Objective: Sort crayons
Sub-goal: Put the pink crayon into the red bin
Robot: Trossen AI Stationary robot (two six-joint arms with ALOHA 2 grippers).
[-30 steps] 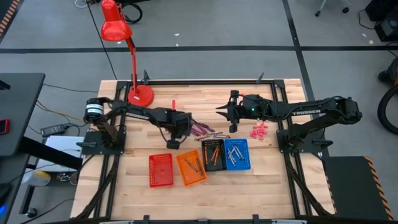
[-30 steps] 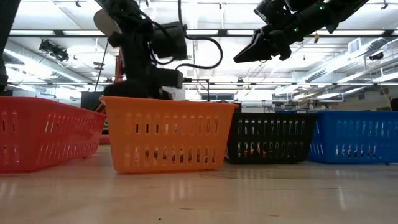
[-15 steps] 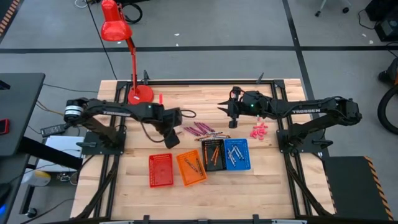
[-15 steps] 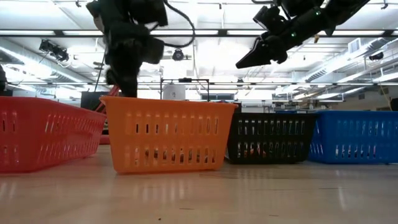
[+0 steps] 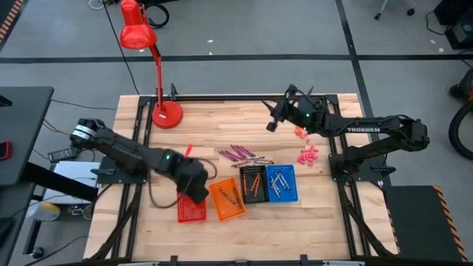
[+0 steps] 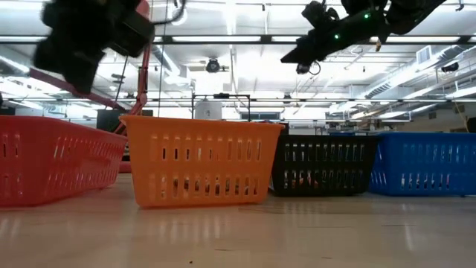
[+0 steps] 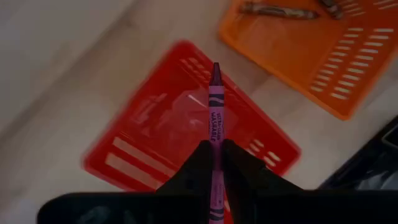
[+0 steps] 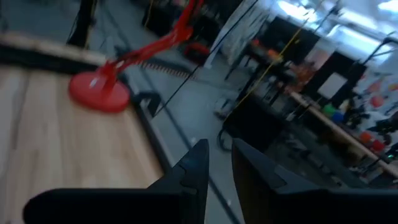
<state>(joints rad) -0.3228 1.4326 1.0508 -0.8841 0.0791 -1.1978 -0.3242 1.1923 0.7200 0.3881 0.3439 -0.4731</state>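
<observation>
The wooden table (image 5: 222, 118) is a pale plank top in a dark frame. On it four slotted plastic baskets stand in a row: red basket (image 5: 191, 209), orange basket (image 5: 227, 198), black basket (image 5: 253, 184), blue basket (image 5: 281, 182). A red desk lamp (image 5: 151, 52) stands at the far edge.

My left arm reaches low across the table from its base at the left edge, elbow bent, wrist over the red basket. My left gripper (image 7: 214, 163) is clamped narrow on one purple crayon (image 7: 215, 130). The crayon's long axis runs straight forward between my fingers (image 7: 239, 165), its pointed tip out ahead of them and over the red basket's open mesh floor. It is a thin round stick in a paper wrapper with dark print.

My right arm stretches from its base at the right edge toward the far edge of the table, raised well above the baskets. My right gripper (image 8: 217, 163) holds nothing; its fingers stand slightly apart and point off the table's far side toward the lamp.

Loose purple crayons (image 5: 238, 154) lie fanned on the bare wood just behind the black basket. A pink pile (image 5: 307, 155) lies near the right arm's base. Brownish crayons (image 7: 277, 10) lie flat in the orange basket. More sticks lie in the black and blue baskets.
</observation>
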